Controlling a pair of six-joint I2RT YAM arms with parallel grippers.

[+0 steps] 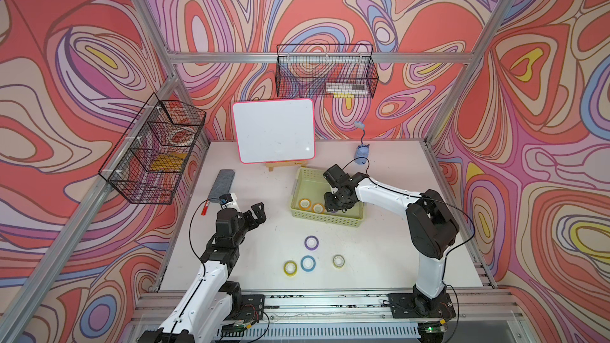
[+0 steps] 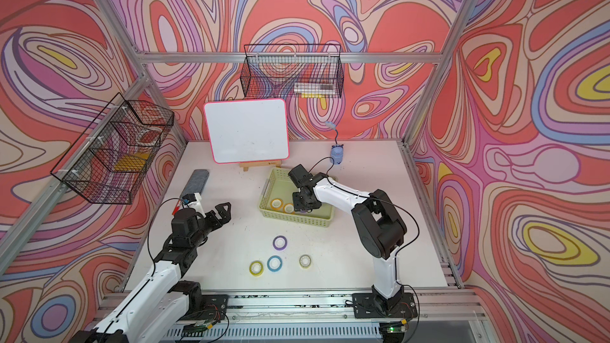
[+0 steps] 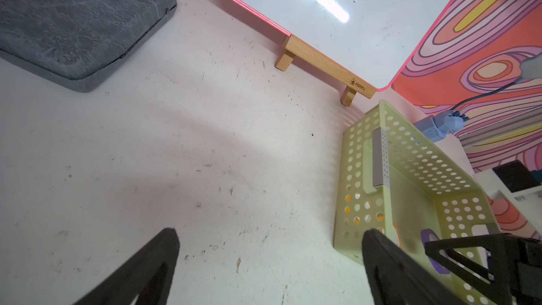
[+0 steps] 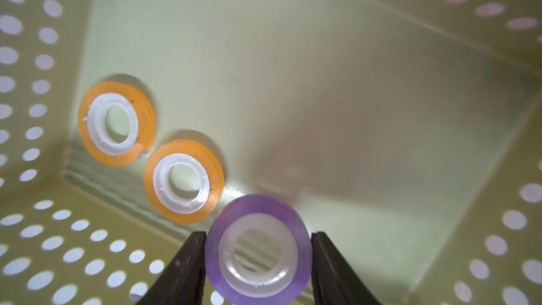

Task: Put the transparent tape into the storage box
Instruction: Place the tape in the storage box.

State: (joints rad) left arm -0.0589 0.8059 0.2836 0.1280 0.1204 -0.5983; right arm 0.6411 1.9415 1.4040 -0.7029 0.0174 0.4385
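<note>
Right hand (image 4: 258, 236): pinching a purple tape roll (image 4: 258, 205) by its rim, low inside the storage box (image 1: 325, 219) beside two orange rolls (image 4: 148, 181), likely so it lands flat
Left hand (image 1: 259, 213): spread wide, empty, above the tabletop (image 1: 379, 252), clear of the box

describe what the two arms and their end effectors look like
The left arm and right arm match: white link shells, black joints and bases, thin black cables looping alongside. The left end effector and right end effector are both black, each with two tapered fingers with triangular cut-outs.
</note>
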